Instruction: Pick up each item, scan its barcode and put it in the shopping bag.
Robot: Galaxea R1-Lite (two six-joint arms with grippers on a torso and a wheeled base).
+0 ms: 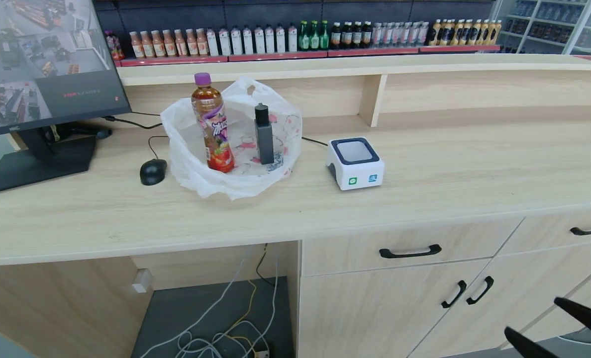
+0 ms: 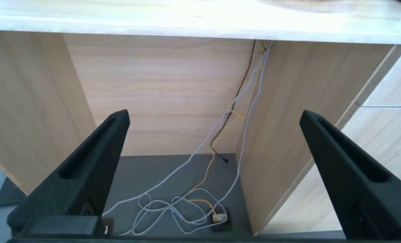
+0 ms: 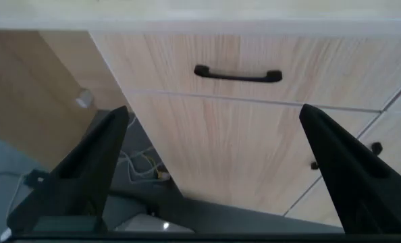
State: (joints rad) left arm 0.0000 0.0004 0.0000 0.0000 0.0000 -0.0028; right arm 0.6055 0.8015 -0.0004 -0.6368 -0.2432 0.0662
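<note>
Shopping bag [image 1: 191,169] (bottle [image 1: 213,124] inside) near scanner [image 1: 355,164], back from counter edge [image 1: 226,233].

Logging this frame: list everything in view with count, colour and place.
shopping bag: one, white with pink print, on the counter.
drink bottle: one, amber, purple cap, upright in the bag.
slim container: one, dark grey, upright in the bag.
scanner: one, white, dark top, counter, right of the bag.
mouse: one, black, counter, left of the bag.
monitor: one, black, counter's left end.
shelf bottles: many, mixed colours, row behind the counter.
handles: several, black, counter front.
cables: several, white and yellow, floor under the counter.
left end effector: one, black, open, low, facing the cables.
right end effector: one, black, open, low, facing a handle.
</note>
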